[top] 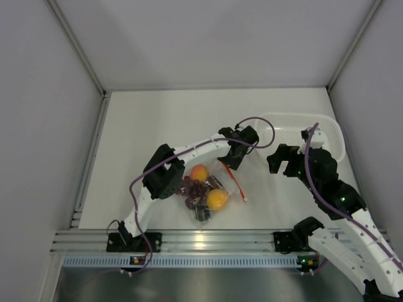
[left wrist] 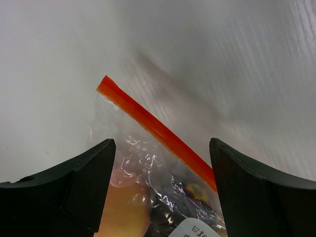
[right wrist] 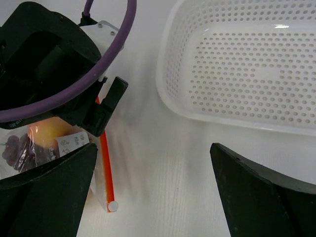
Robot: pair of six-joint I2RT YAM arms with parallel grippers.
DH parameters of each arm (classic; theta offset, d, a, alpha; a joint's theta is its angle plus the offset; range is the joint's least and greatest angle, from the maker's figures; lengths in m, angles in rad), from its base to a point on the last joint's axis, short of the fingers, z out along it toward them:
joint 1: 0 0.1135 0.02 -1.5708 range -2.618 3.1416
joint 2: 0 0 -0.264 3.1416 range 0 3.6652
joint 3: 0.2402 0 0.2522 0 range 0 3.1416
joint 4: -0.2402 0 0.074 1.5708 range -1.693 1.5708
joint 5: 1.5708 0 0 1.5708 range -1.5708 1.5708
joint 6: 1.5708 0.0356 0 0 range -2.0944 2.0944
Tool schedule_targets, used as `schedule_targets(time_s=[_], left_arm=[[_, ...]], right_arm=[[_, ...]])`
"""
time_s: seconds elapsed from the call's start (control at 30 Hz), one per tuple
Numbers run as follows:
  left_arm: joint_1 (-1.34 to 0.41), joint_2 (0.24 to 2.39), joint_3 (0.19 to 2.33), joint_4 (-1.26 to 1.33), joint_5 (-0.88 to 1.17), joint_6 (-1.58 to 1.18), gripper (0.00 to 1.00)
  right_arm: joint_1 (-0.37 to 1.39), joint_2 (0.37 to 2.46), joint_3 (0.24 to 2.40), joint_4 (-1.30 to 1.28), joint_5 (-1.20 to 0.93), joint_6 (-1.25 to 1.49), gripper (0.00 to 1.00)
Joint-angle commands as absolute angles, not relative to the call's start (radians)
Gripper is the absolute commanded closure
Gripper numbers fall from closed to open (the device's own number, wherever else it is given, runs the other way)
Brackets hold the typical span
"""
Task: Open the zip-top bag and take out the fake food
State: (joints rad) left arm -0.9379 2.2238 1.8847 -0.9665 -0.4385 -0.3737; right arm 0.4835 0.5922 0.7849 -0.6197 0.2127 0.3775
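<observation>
**Trainee:** Black fingers [left wrist: 74, 187] of the left gripper [left wrist: 162, 143] fill the near edge of the left wrist view. How do they stand?

**Instructor:** They are spread wide, one on each side of the small clear crinkly zip-top bag [left wrist: 143, 158]. The thin red-orange zip strip [left wrist: 148, 123] runs aslant between them. Nothing is pinched. Whether either finger touches the plastic cannot be told.

**Trainee:** Where does the bag lie?

**Instructor:** It lies flat on the white table [top: 145, 138], between the two arms and nearer the left one. The strip is on the edge that faces the right arm and looks sealed. The fake food sits inside: an orange-red peach [top: 199, 172], an orange-yellow round fruit [top: 217, 199], a dark purple-red grape bunch [top: 195, 187] and blackish pieces [top: 201, 212].

**Trainee:** Why is the left gripper at the strip end?

**Instructor:** The mouth is the only part that opens. The likely aim is to take one lip there before any pull.

**Trainee:** And the right gripper [right wrist: 153, 148]?

**Instructor:** It is spread and empty. It hangs over bare table between the strip and the white perforated plastic basket [right wrist: 168, 74]. This placement probably keeps it ready for the opposite lip. The basket is a plausible drop point for the fruit.

**Trainee:** What is the hazard?

**Instructor:** The film is thin and slick, so a shallow pinch may slip off or drag the whole bag.
</observation>
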Motion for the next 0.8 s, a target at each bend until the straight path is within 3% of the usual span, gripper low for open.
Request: schedule_targets(time_s=[0.0,0.13,0.17,0.23,0.27,0.37,0.77], left_arm=[[-0.957,2.221,1.89,-1.014,-0.443,-0.384,0.18],[-0.957,2.224,1.879,-1.011,-0.436,-0.388,0.34],[-0.957,2.224,1.879,-1.011,-0.436,-0.391,0.53],[-0.956,2.229,1.881,-1.011,-0.442,-0.394,0.65],[-0.956,2.23,1.882,-1.009,-0.44,-0.397,0.78],[-0.954,2.233,1.885,-1.006,-0.443,-0.402,0.97],[-0.92,2.079,1.867,-1.005,-0.656,-0.551,1.0]], right_arm=[[0.494,0.595,0.785,-0.561,0.195,0.368,0.01],[0.494,0.595,0.787,-0.561,0.19,0.367,0.01],[0.494,0.595,0.787,-0.561,0.19,0.368,0.0],[0.494,0.592,0.787,-0.561,0.19,0.368,0.0],[0.494,0.592,0.787,-0.561,0.19,0.368,0.01],[0.495,0.594,0.788,-0.563,0.19,0.37,0.01],[0.495,0.609,0.767,-0.523,0.112,0.38,0.01]])
